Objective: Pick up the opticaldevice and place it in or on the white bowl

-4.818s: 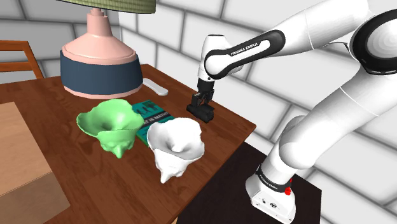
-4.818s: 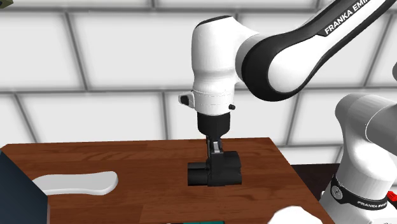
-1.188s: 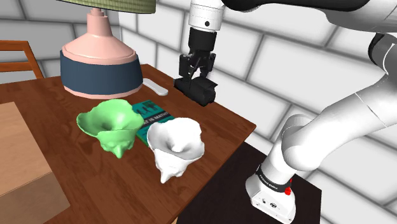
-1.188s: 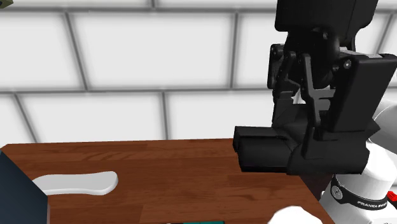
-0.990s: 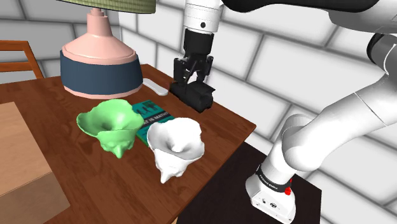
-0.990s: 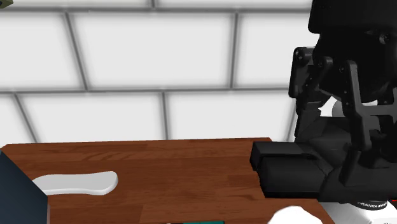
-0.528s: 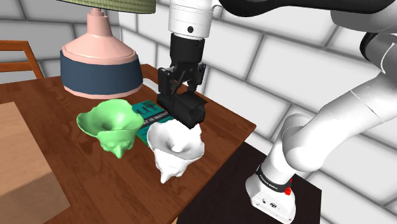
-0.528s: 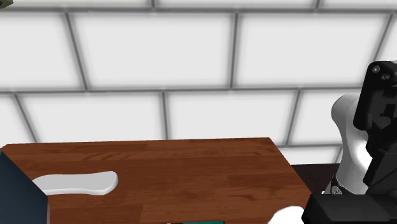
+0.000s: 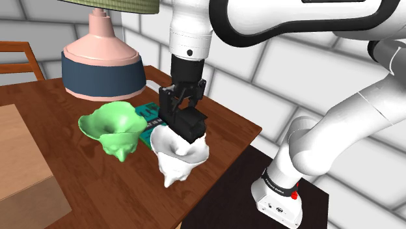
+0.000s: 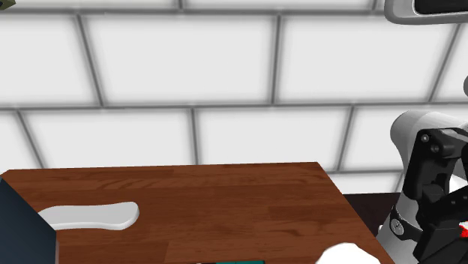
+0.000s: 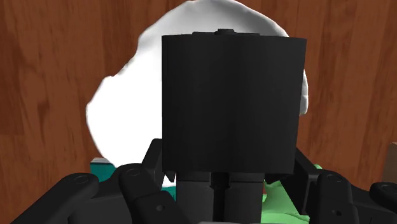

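The optical device [image 9: 186, 123] is a black boxy block. My gripper [image 9: 183, 109] is shut on it and holds it just over the mouth of the white bowl [image 9: 179, 154] near the table's front edge. In the wrist view the black device [image 11: 230, 105] hangs in front of the white bowl [image 11: 124, 108], covering much of its opening. The fingers [image 11: 197, 194] clasp the device from above. In the second exterior view the black gripper [image 10: 439, 199] shows at the right edge, with a bit of the white bowl [image 10: 343, 255] at the bottom.
A green bowl [image 9: 114, 130] stands beside the white one on the wooden table [image 9: 78, 175]. A teal book [image 9: 151, 116] lies behind them. A pink and blue lamp base [image 9: 101, 62] stands at the back, near a flat white object [image 10: 90, 216]. The table's edge [image 9: 224, 169] is close.
The gripper has carried the black device from above the table's back edge down toward the white bowl. It has dropped lower over the bowl's mouth in the last half second.
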